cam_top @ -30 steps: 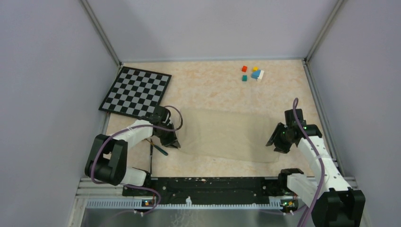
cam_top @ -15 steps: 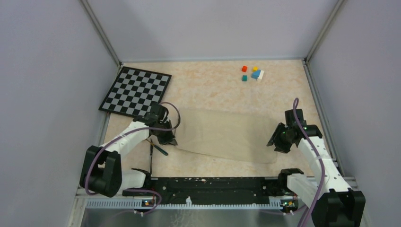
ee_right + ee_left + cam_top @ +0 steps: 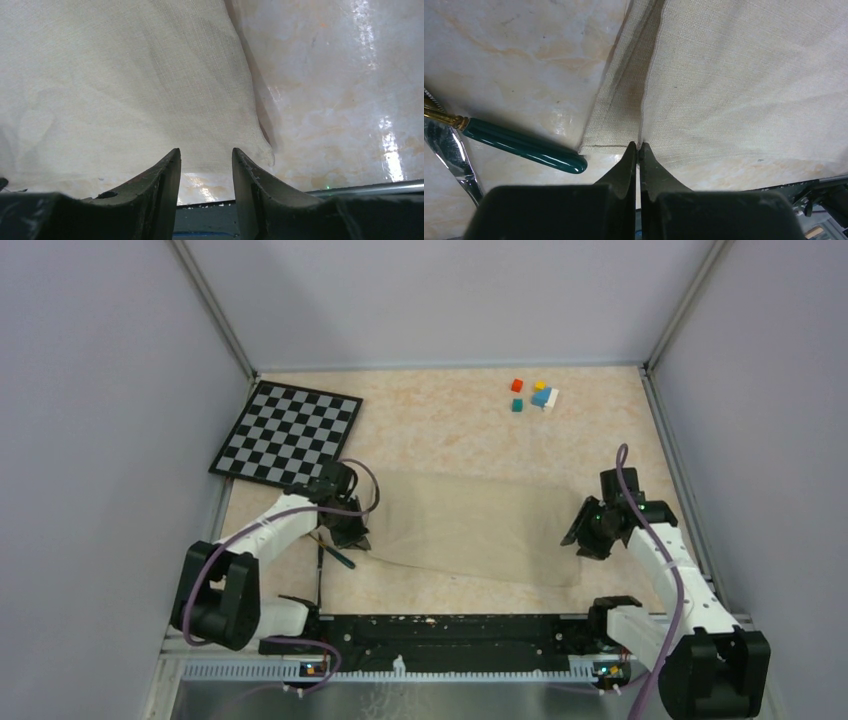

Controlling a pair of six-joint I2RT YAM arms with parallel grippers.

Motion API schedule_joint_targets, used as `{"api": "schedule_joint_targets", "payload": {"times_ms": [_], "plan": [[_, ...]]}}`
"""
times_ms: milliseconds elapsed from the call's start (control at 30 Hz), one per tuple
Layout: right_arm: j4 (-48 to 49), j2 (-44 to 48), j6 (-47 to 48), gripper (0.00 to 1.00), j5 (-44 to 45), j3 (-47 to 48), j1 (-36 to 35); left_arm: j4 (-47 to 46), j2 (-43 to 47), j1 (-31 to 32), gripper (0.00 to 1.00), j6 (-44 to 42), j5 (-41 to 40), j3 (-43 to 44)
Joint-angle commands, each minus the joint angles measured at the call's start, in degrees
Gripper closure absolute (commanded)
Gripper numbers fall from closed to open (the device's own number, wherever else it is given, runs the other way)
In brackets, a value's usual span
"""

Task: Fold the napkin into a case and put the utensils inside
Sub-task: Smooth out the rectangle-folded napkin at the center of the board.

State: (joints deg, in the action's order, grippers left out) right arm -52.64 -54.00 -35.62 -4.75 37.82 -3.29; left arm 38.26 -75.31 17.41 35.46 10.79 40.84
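Barely begun: my left gripper (image 3: 638, 150) pinches the folded napkin's upper layer, my right gripper (image 3: 206, 165) gapes; utensils (image 3: 524, 146) wait outside.

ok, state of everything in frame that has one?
left tool: shut on the napkin at its near-left corner
right tool: open, over the napkin's near-right edge
napkin: folded over in two layers, not yet a case
utensils: lying on the table left of the napkin, outside it
checkerboard: flat, far left
cubes: loose cluster, far side
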Motion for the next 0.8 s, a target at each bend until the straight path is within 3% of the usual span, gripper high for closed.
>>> {"api": "schedule_joint_targets", "payload": {"times_ms": [0,267,467,667,767], "plan": [[5.38,-2.49,-0.86,0.58,-1.36,-1.23,-0.66,-1.35,-1.19,0.22,1.0,1.14,-1.6,0.61],[20.7,-13.0,-1.67,0.59,-3.67,-3.17,-0.67,-8.46,-9.44,0.25,1.0,1.35,1.42,-0.67],[29.98,-22.32,-1.68,0.59,1.88,-3.45,0.85,-12.27,-14.82,0.88,1.0,1.95,3.67,0.5],[26.51,-32.54,7.55,0.59,4.58,7.81,2.93,-12.15,-16.73,2.44,1.0,2.38,4.78,3.34],[18.5,-29.56,9.2,0.57,4.32,12.12,2.65,-9.28,-13.87,2.37,1.0,1.23,2.44,5.06]]}}
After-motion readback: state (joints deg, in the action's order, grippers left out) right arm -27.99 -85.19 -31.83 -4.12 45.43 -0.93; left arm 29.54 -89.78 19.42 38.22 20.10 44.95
